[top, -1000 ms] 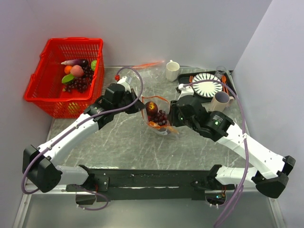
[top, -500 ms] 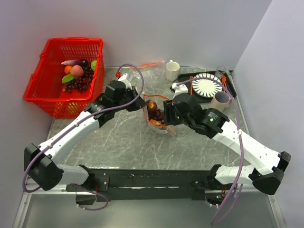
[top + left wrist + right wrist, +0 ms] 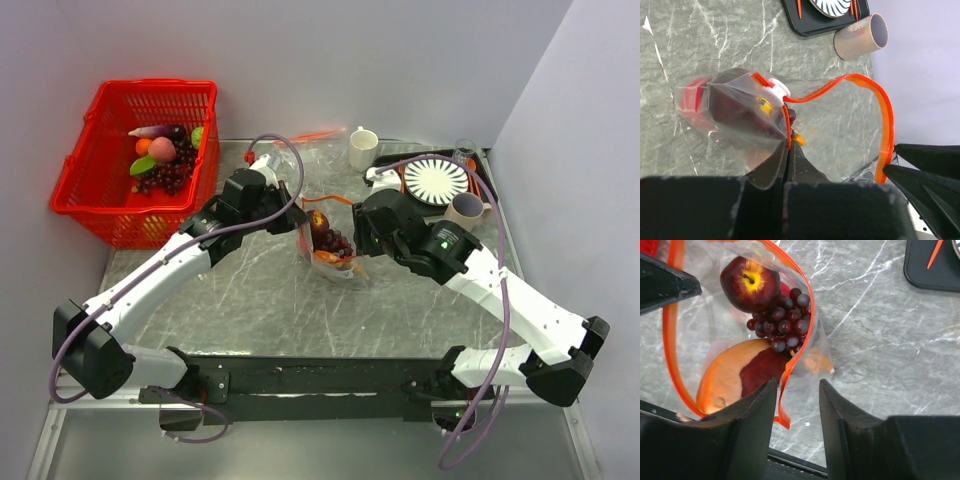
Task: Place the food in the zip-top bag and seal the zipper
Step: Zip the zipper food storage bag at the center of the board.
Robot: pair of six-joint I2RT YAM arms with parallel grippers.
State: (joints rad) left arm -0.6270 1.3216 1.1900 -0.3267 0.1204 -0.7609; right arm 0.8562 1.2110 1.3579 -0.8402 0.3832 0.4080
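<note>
Both grippers at the bag mouth, food inside, zipper gaping.

We see the left gripper (image 3: 790, 146) clenched on the zipper (image 3: 860, 77), with the white slider (image 3: 776, 90) just beyond its tips. The right gripper (image 3: 797, 385) has its jaws apart. The strip runs lengthwise down between them, hugging one finger, unpinched. We judge the right arm nearer the loose end. The zip-top bag (image 3: 735, 82) hangs above the table (image 3: 250, 290) between the arms, holding the red apple (image 3: 750, 282), grape bunch (image 3: 782, 325) and orange-brown curved piece (image 3: 722, 375). We find no readable writing.
</note>
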